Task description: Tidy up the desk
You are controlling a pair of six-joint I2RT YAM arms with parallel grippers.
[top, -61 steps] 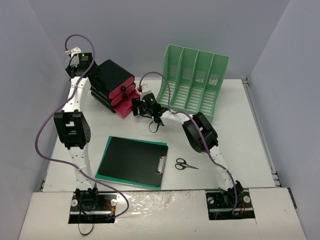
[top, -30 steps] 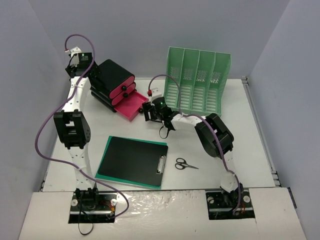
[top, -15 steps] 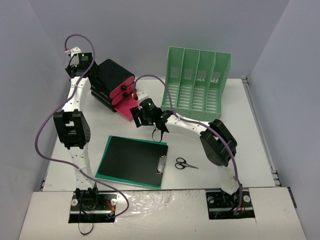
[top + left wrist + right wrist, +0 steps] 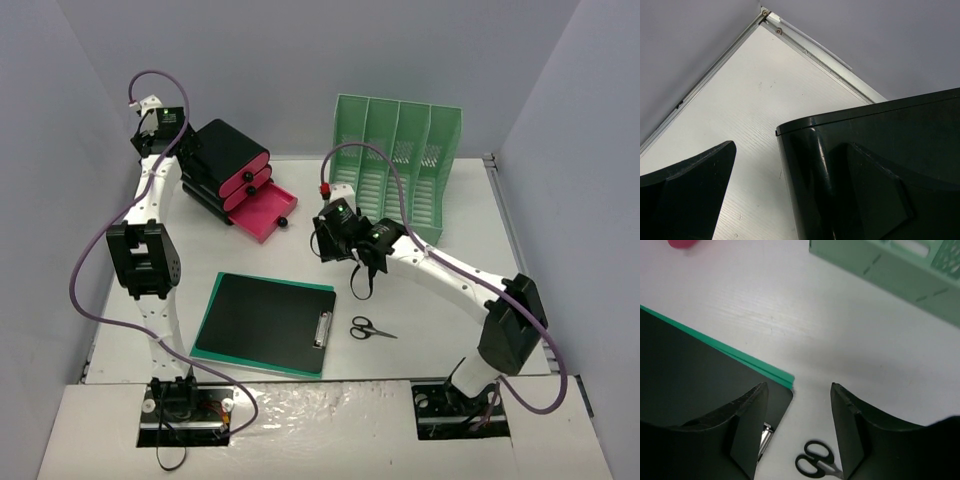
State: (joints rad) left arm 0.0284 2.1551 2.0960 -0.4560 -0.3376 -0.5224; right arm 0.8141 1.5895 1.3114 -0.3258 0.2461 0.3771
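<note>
Under the clipboard and spreading out on every side of it, the white bench. Clipboard flat, black on green, clip at its right end. Just right of that clip and apart from it, small black scissors, lying flat. Beyond the clipboard's far right corner, above the bench, the right hand: jaws apart, only bench, the clipboard's corner and the scissors showing between them. Further back, beyond the clipboard's far left corner, a black drawer unit with pink fronts, lowest drawer standing open. Beyond the clipboard to the far right, a mint rack, upright, four slots. Farthest from the clipboard, at the unit's back left, the left hand: spread wide, one finger clear of the unit's side with bench showing between, clamped on nothing.
</note>
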